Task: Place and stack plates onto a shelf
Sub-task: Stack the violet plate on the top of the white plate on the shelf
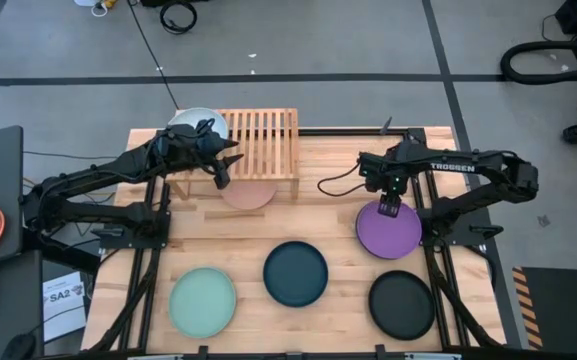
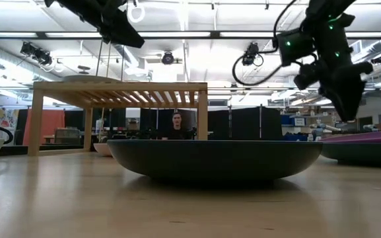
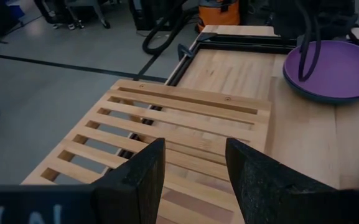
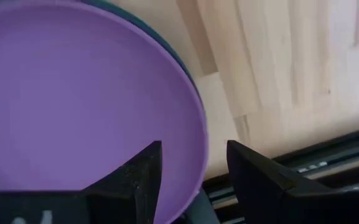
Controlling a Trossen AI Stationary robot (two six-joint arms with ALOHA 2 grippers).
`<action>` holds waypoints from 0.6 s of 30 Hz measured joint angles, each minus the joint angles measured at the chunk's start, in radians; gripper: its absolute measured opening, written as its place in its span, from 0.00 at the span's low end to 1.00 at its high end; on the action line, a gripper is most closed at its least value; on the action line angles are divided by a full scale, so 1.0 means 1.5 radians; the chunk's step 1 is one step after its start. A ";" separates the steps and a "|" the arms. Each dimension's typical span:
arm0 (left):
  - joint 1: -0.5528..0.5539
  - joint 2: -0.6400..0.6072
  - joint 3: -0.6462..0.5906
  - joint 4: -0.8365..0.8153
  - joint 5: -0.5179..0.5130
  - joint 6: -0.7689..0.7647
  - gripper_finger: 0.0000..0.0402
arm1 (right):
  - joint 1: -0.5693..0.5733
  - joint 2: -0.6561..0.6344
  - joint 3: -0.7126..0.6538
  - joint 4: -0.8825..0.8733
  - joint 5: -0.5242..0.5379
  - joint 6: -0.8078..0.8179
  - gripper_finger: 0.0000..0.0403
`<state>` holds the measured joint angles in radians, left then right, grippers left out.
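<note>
Right claw (image 1: 390, 208) spread, empty, hovers over rim of round matte purple plate (image 1: 388, 229) on wooden surface (image 1: 338, 230). Judgement: straddle rim squarely, then pinch. Left claw (image 1: 223, 172) spread above low light-wood slatted shelf (image 1: 258, 140), waiting.

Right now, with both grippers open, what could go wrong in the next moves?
1. The right gripper hangs over the purple plate at its rim. The right wrist view shows a teal edge beneath it, so a grasp may lift two plates or slip.
2. The left gripper hovers at the shelf edge, near the pale plate on top; descending may hit the slats.
</note>
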<state>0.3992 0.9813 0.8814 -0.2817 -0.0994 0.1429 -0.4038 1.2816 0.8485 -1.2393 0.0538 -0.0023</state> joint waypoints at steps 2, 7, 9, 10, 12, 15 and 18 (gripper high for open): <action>0.000 0.000 0.000 0.000 0.000 0.000 0.43 | -0.002 0.000 -0.014 0.006 0.006 0.000 0.46; 0.000 0.000 0.000 0.000 0.000 0.000 0.43 | -0.013 0.001 -0.041 0.029 0.020 -0.001 0.46; 0.000 0.000 0.000 0.000 0.000 0.000 0.43 | -0.019 0.001 -0.050 0.037 0.033 -0.001 0.46; 0.000 0.000 0.000 0.000 0.000 0.000 0.43 | -0.023 0.002 -0.051 0.039 0.035 -0.001 0.46; 0.000 0.000 0.000 0.000 0.000 0.000 0.43 | -0.030 0.002 -0.050 0.053 0.037 -0.001 0.46; 0.000 0.000 0.000 0.000 0.000 0.000 0.43 | -0.040 0.005 -0.050 0.054 0.037 -0.001 0.46; 0.000 0.000 0.000 0.000 0.000 0.000 0.43 | -0.050 0.015 -0.050 0.060 0.038 -0.001 0.46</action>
<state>0.3992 0.9813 0.8818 -0.2821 -0.0993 0.1425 -0.4782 1.3039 0.7734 -1.1492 0.1108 -0.0034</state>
